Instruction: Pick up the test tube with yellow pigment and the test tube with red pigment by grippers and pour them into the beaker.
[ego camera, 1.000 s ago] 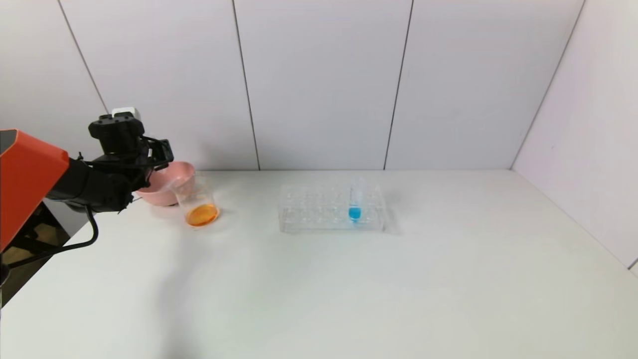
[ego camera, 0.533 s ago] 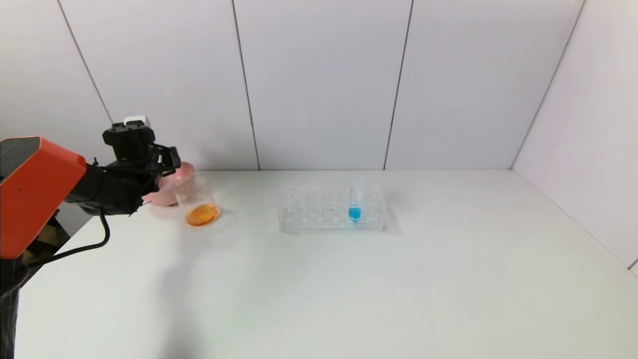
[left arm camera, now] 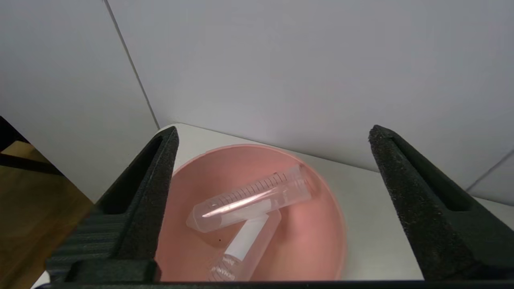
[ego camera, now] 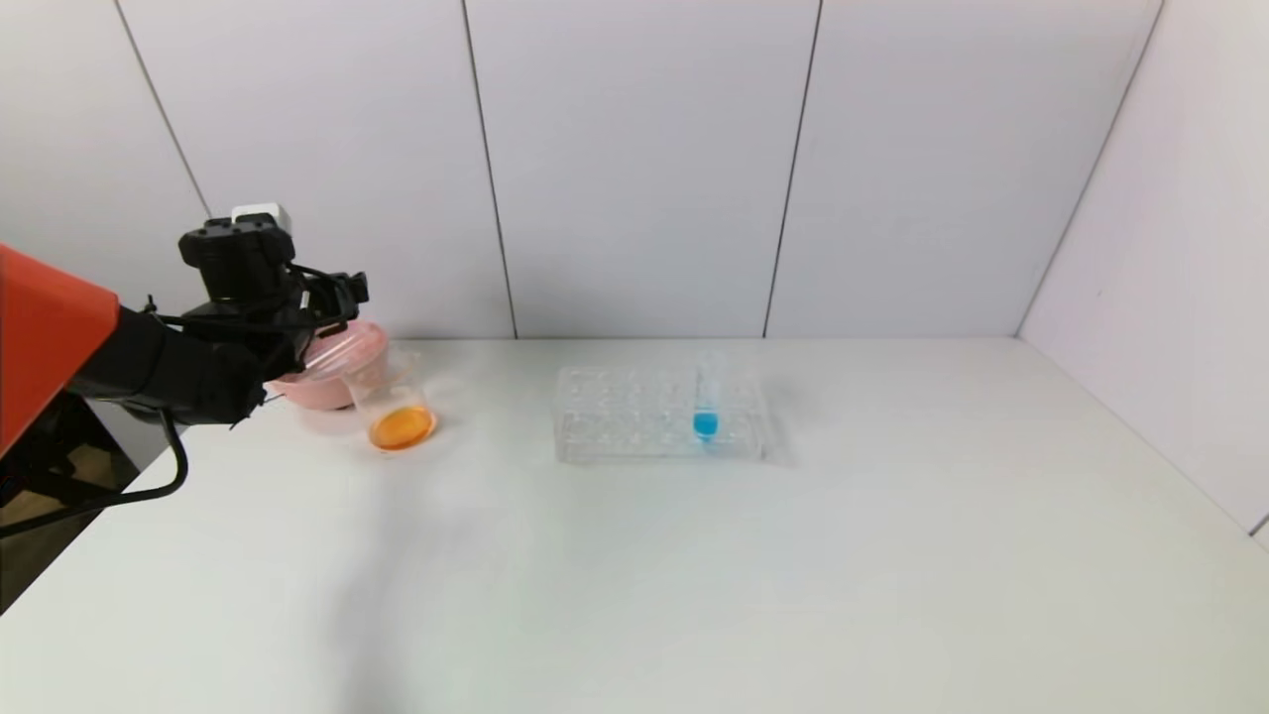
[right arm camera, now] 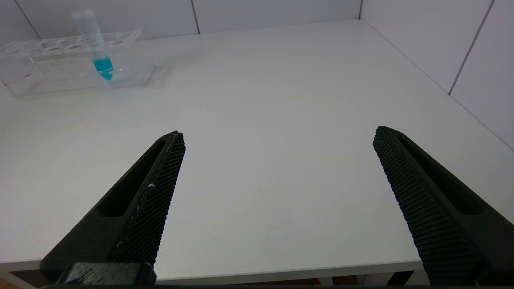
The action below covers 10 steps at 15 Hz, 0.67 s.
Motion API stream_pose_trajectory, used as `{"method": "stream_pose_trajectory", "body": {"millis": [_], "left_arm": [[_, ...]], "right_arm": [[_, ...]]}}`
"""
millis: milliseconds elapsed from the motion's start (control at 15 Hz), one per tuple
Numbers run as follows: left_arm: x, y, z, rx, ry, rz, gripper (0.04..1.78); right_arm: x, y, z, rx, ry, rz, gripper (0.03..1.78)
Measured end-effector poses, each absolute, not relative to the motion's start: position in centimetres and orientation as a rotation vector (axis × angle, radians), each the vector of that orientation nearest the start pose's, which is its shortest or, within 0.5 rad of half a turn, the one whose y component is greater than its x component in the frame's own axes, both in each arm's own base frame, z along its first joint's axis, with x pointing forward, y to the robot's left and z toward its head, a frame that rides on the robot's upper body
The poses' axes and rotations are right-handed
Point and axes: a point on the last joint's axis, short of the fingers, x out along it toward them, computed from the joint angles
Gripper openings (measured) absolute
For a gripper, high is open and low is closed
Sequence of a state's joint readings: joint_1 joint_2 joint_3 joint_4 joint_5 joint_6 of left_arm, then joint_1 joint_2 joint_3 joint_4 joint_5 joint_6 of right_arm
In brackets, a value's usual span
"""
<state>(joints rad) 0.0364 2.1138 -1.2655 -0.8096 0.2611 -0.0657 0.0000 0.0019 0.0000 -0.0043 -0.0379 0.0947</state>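
The left gripper (ego camera: 342, 293) hovers above the pink bowl (ego camera: 369, 342) at the tabletop's (ego camera: 694, 555) far left corner, fingers (left arm camera: 156, 168) apart; 2 tubes lie inside. The right gripper (right arm camera: 277, 136), near the front edge, also has its fingers apart.

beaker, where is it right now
In the head view the beaker stands on the table's far left, right beside the pink bowl, with the tube rack off to its right.

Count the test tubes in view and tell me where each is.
3. Two empty tubes lie crossed in the pink bowl; one with blue liquid stands in the clear rack. None seem hidden.
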Motion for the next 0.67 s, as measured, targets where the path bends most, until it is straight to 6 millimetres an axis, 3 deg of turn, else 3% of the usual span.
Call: {"method": "stream_pose_trajectory", "body": {"millis": [267, 467, 667], "left_arm": [[37.6, 0.4, 21.2, -0.061, -0.016, 0.243, 1.76], [31.6, -0.4, 24.1, -0.053, -0.047, 0.108, 1.76], [24.7, -1.6, 25.6, -0.036, -0.032, -0.048, 1.76]], "right_arm": [[-2.3, -0.1, 7.6, 0.095, -0.004, -0.038, 1.71], [-2.3, -0.1, 7.6, 0.095, -0.004, -0.038, 1.71], [-2.3, -0.1, 7.6, 0.095, -0.004, -0.038, 1.71]]}}
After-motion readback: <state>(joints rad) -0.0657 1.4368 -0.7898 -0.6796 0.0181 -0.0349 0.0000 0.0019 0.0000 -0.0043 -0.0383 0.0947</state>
